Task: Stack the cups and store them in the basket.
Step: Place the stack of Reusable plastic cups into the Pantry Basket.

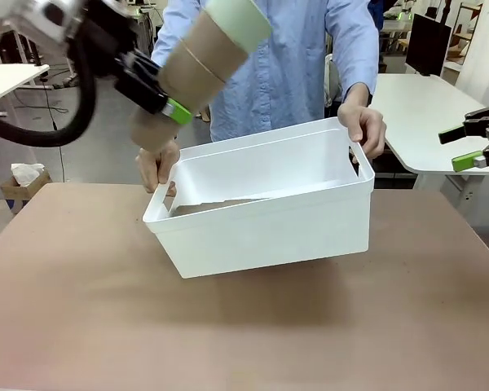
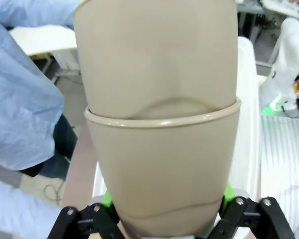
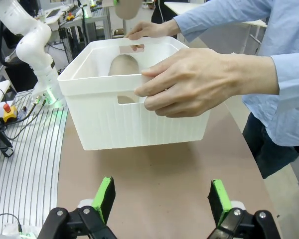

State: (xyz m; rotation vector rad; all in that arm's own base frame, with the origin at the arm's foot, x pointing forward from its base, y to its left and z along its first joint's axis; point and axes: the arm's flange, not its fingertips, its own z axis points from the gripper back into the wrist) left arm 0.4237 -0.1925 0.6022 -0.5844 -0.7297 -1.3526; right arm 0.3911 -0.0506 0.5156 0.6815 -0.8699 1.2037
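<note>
Tan-brown cups are nested into one stack, with the mint green cup innermost at the far end. The left gripper clamps the outermost cup near its closed base. In the left wrist view the green pads press on both sides of it. The stack hangs tilted in the air, base low and mouth end high, above the left end of the basket and clear of its rim. This attitude appears to suit a base-first entry into the bin.

A person's hands hold the basket at its two handle ends and keep it tipped over the table, with the end on the robot's right raised. The probable purpose is to present the opening to the incoming stack. The low corner does not touch the table.

A tan patch shows at the basket's far wall. It is a cup lying inside the basket.

The right gripper faces the basket from well apart, with its jaws wide and nothing between them. It appears parked clear of the transfer.

No brand, label or print is legible on the cups, the basket or the grippers.
</note>
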